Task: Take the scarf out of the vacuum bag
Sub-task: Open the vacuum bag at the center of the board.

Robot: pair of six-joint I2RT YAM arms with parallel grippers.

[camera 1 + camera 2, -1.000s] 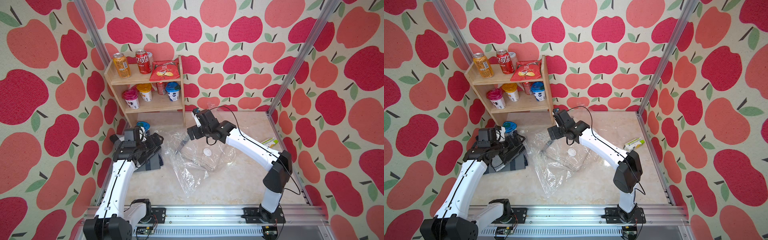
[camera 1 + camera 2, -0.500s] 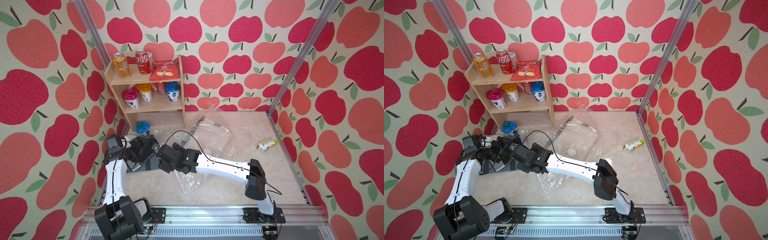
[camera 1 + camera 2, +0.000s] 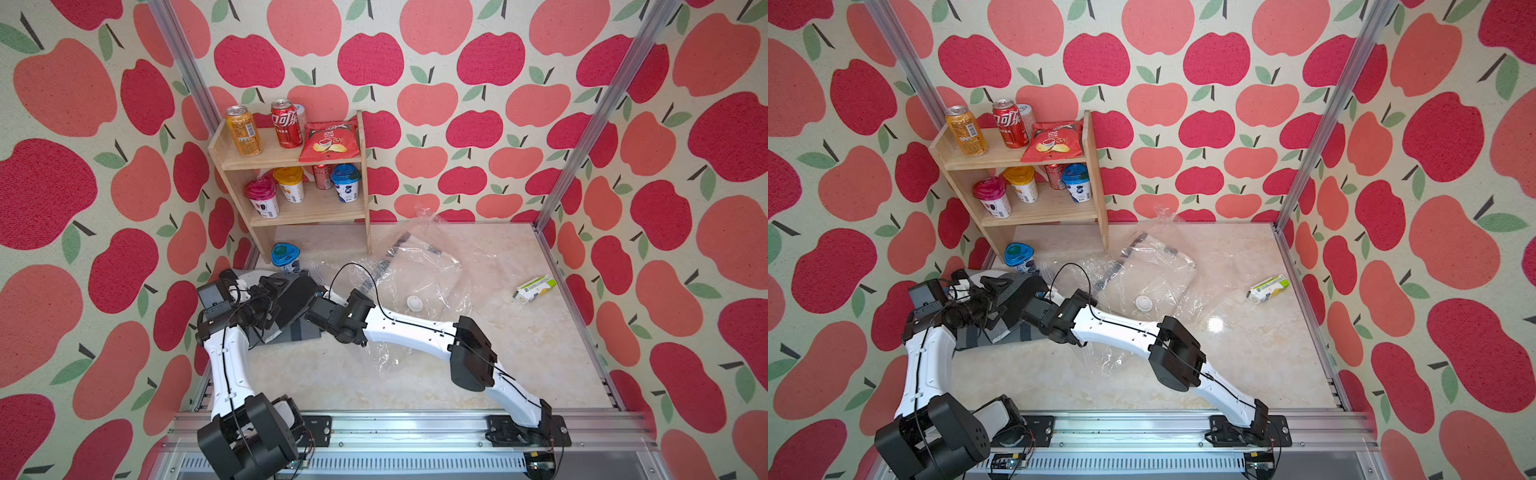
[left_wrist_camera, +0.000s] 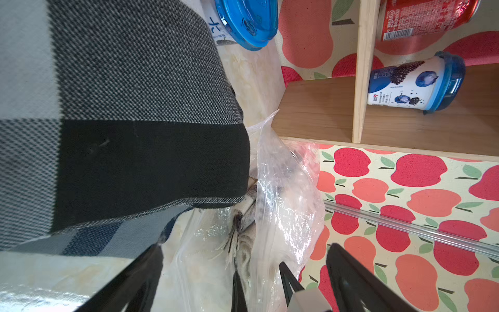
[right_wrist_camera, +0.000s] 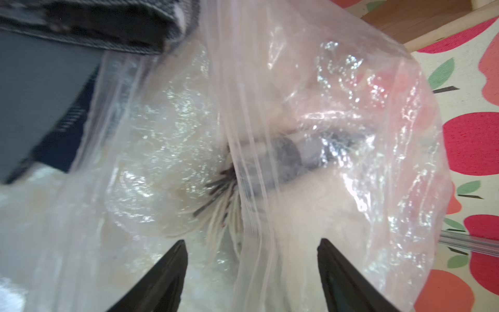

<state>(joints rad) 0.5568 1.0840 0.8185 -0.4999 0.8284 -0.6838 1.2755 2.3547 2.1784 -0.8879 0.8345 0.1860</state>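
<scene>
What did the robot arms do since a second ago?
The right tool swung from above the far part of the big clear crinkly plastic vacuum bag down to its left end, beside the folded dark grey checked cloth. The left tool drew back toward the left wall. Neither tool took hold of anything. The bag and its small round white valve cap stayed put.

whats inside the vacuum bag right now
Through the clear vacuum bag a fringed end of the scarf shows: cream and dark tassels, a grey fold behind. The scarf still lies inside. Crinkles and glare hide part of it.
</scene>
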